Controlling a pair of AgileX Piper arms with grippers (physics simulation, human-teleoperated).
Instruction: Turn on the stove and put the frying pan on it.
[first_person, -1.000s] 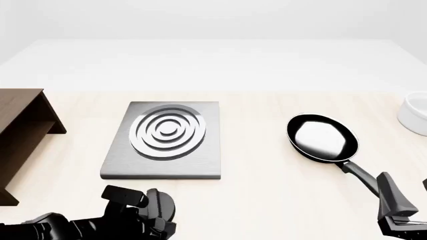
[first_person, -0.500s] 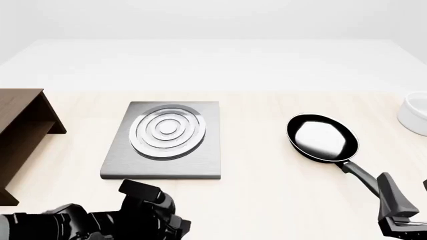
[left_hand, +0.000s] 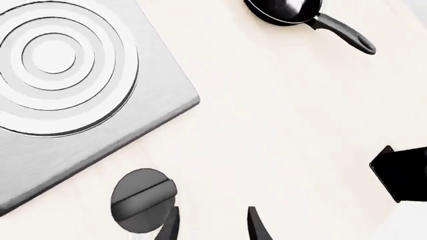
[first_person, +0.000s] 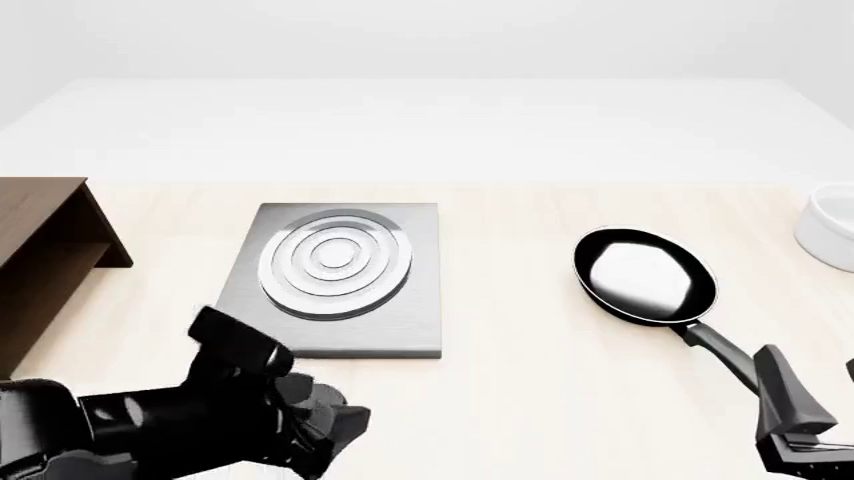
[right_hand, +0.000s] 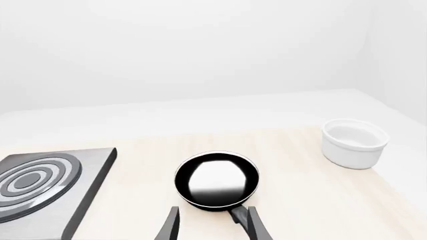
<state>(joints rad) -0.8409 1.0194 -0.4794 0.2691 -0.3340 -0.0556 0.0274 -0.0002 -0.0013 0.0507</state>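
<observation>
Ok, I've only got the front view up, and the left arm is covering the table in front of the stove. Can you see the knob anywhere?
Observer: Yes. In the left wrist view the knob sits on the table just off the stove, apart from the slab's edge.
Operator: Is it between the left fingers?
Observer: No. The left gripper is open, and the knob lies outside the gap, beside one finger.
Operator: And is the pan handle lined up on the right?
Observer: The right wrist view shows the frying pan with its handle running in between the fingers of the open right gripper, nearer one of them and not gripped.
</observation>
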